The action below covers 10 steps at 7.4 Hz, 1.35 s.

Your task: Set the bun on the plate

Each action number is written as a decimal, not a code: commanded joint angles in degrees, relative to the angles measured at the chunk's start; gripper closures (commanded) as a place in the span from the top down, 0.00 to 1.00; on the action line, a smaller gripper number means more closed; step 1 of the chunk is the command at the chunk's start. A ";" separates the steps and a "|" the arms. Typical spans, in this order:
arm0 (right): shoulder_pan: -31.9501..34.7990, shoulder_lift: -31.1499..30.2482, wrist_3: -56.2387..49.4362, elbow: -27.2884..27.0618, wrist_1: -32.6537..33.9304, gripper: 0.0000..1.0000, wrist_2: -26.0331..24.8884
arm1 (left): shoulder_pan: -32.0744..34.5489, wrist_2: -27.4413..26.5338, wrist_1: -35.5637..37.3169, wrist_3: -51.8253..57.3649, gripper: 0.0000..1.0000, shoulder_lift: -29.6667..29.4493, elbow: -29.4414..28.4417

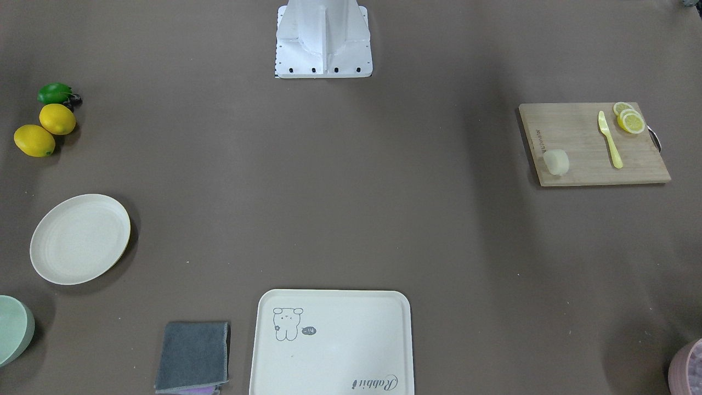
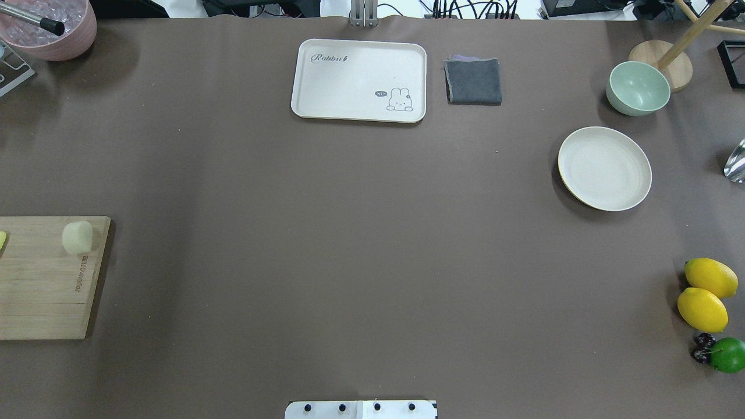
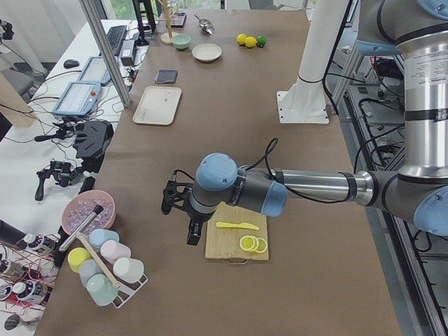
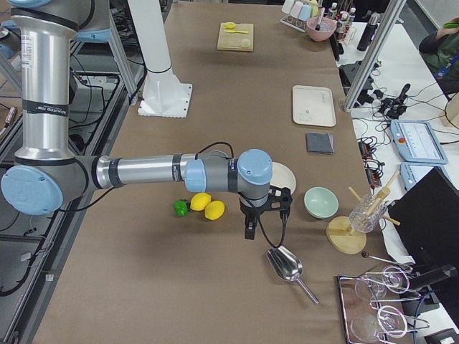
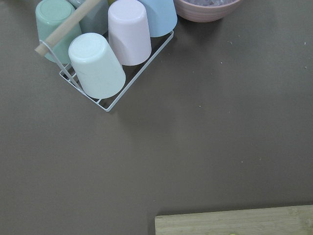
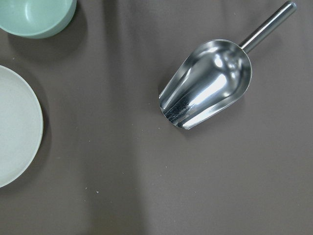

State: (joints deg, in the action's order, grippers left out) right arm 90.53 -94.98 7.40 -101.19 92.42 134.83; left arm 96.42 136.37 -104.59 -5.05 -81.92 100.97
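The bun [image 1: 556, 162] is a small pale cream lump lying on a wooden cutting board [image 1: 592, 144]; it also shows in the overhead view as the bun [image 2: 77, 237]. The round cream plate [image 2: 605, 168] sits bare at the other end of the table, and its edge, the plate [image 6: 14, 127], shows in the right wrist view. My left gripper [image 3: 192, 234] hangs beside the board, open. My right gripper [image 4: 249, 231] hovers just past the plate [image 4: 287, 175] near the lemons; it is open too.
A yellow knife [image 1: 610, 139] and lemon slices [image 1: 629, 119] share the board. A rabbit tray [image 2: 359, 80], grey cloth [image 2: 474, 81], green bowl [image 2: 638, 88], lemons [image 2: 702, 308], a lime [image 2: 727, 354], a metal scoop [image 6: 208, 90], a cup rack [image 5: 105, 46] and a pink bowl [image 2: 49, 26] ring the table.
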 commanded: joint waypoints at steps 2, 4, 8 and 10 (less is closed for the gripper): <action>0.00 0.14 -0.01 -0.06 -0.04 1.00 -0.01 | -0.26 0.04 0.18 -0.39 0.98 0.00 0.02; 0.00 0.14 -0.01 -0.06 -0.04 1.00 0.08 | -0.27 0.04 0.18 -0.48 0.98 0.01 0.02; 0.00 0.23 -0.10 -0.06 -0.04 1.00 0.08 | -1.49 -0.13 0.26 -0.57 0.98 -0.08 -0.07; 0.00 0.23 -0.01 -0.58 -0.04 1.00 0.08 | -1.58 -0.31 0.18 -0.48 0.98 -0.08 -0.16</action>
State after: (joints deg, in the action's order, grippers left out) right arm 90.53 -94.75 7.36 -101.49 92.37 134.91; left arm 94.92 136.13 -104.38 -5.57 -81.99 100.87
